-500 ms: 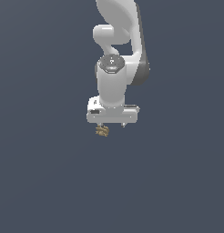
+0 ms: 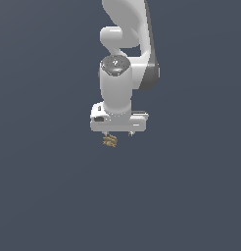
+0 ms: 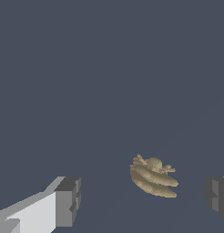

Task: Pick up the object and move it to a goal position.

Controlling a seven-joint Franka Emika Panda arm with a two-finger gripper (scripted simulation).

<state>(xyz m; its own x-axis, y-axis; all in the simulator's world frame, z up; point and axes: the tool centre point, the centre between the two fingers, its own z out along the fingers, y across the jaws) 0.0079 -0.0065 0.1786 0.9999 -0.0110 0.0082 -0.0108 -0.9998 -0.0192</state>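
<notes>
The object (image 2: pixel 109 141) is a tiny tan-gold lumpy thing with ridged bumps, lying on the dark grey surface just under the white gripper (image 2: pixel 118 133). In the wrist view the object (image 3: pixel 153 176) lies between the two grey fingertips (image 3: pixel 68 201), nearer to one of them and touching neither. The gripper (image 3: pixel 143 200) is open, its fingers spread wide on either side of the object. In the exterior view the white hand hides most of the fingers.
A flat dark grey surface (image 2: pixel 54 186) fills both views. The white arm (image 2: pixel 127 44) rises above the gripper to the frame's top edge.
The arm and gripper have shifted slightly toward the exterior view's left and a little up. The object has not moved.
</notes>
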